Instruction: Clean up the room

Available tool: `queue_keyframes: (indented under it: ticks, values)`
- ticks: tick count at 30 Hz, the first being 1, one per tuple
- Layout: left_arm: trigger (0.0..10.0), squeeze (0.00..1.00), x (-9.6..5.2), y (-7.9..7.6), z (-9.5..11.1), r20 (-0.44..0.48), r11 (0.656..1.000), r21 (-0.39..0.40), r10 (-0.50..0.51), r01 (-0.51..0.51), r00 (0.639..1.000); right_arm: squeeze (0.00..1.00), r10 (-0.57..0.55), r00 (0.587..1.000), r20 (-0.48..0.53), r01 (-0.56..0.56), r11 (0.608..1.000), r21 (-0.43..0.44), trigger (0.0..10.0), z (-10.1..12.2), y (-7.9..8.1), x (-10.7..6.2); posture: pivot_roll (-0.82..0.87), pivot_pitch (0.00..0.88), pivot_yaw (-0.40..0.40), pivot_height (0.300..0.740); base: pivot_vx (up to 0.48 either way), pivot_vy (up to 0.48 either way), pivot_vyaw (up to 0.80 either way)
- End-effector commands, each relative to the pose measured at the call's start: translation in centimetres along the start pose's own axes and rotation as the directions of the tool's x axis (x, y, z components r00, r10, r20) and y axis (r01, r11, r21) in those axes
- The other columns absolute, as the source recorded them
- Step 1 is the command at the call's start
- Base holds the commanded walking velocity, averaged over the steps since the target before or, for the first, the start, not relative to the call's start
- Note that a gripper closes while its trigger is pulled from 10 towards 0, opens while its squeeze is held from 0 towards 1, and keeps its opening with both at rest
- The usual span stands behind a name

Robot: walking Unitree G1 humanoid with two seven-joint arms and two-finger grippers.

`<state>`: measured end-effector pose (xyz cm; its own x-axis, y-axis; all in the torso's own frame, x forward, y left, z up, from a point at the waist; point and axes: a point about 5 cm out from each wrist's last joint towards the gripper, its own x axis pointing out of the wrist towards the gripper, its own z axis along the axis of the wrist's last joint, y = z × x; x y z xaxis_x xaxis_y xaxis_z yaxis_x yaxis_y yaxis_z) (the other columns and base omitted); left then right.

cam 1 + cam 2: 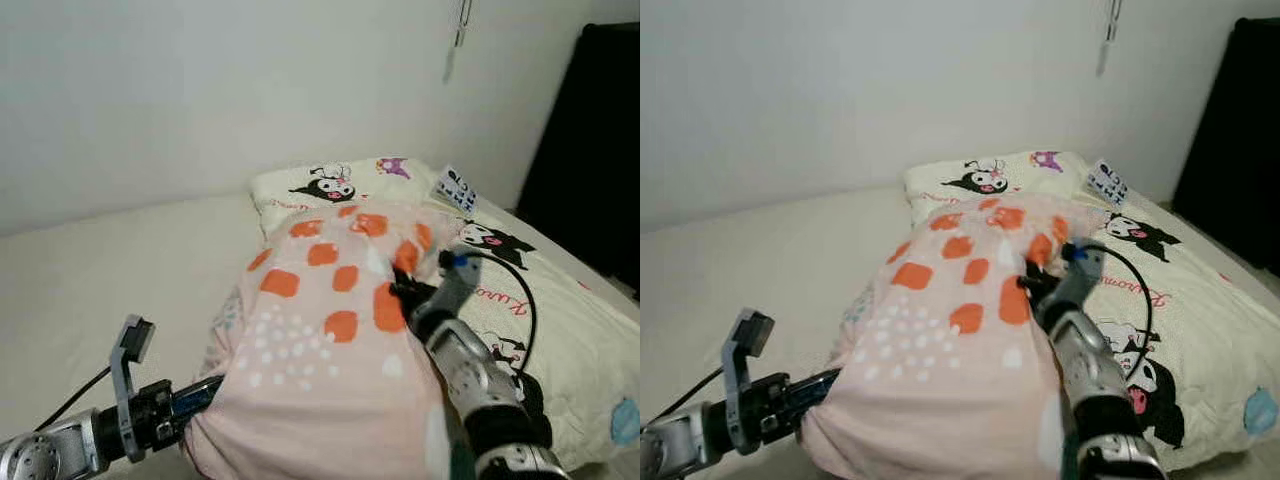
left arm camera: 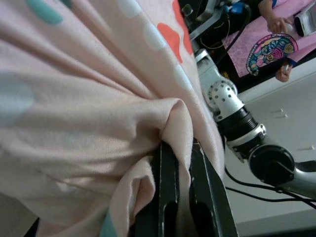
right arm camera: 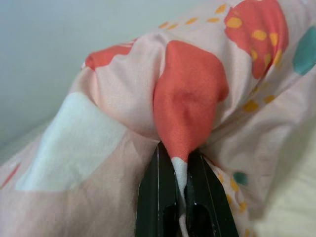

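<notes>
A pink pillow point(image 1: 320, 330) with orange and white patches is held up over the bed between both arms. My left gripper point(image 1: 198, 398) is shut on a fold of its near left corner; the fabric is pinched between the black fingers point(image 2: 170, 197) in the left wrist view. My right gripper point(image 1: 402, 292) is shut on the pillow's right side, with an orange patch of the pillow point(image 3: 190, 98) squeezed between its fingers point(image 3: 163, 197). The pillow hides both sets of fingertips in the eye views.
A cream bed point(image 1: 120, 270) runs under the pillow to the white wall. A cartoon-print pillow point(image 1: 340, 185) lies at the bed's head, and a matching quilt point(image 1: 560, 330) covers the right side. A dark cabinet point(image 1: 590, 150) stands at the far right.
</notes>
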<state>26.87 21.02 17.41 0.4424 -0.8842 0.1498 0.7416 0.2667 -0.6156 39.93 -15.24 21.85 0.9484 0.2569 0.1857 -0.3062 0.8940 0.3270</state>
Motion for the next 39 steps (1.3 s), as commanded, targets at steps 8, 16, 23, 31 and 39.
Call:
queue_keyframes:
  ticks: [8,16,23,31,39]
  values:
    - [0.0,0.0,1.2,-2.1,-1.5,-0.042,0.998,-0.004,-0.06,0.06,0.997,0.0,0.206,0.977,-0.057,-0.213,0.963,-0.165,0.0,-0.1,4.5,2.4,0.02,0.246,0.006,0.575,0.0,0.0,0.0]
    - [0.0,0.0,1.3,-3.0,-1.1,-0.035,0.996,0.003,-0.086,0.086,0.996,0.0,0.246,0.969,-0.028,-0.247,0.951,-0.186,0.0,1.2,6.1,3.5,0.03,0.249,0.005,0.575,0.0,0.0,0.0]
    - [0.0,0.0,1.5,-3.5,-1.5,-0.041,0.996,0.017,-0.088,0.089,0.995,0.0,0.293,0.956,0.004,-0.285,0.932,-0.222,0.0,2.6,7.2,4.1,0.03,0.252,-0.002,0.575,0.0,0.0,0.0]
    - [0.0,0.0,2.0,-3.6,-2.7,-0.066,0.998,0.048,-0.038,0.041,0.997,0.0,0.277,0.961,0.008,-0.264,0.922,-0.282,0.0,2.9,6.2,4.0,0.04,0.255,-0.001,0.575,0.0,0.0,0.0]
    - [10.0,1.0,2.5,-3.2,-4.1,-0.15,0.994,0.105,0.035,-0.019,0.988,1.0,0.195,0.98,-0.032,-0.195,0.924,-0.33,10.0,1.1,4.0,3.1,0.04,0.252,0.001,0.575,0.0,0.0,0.0]
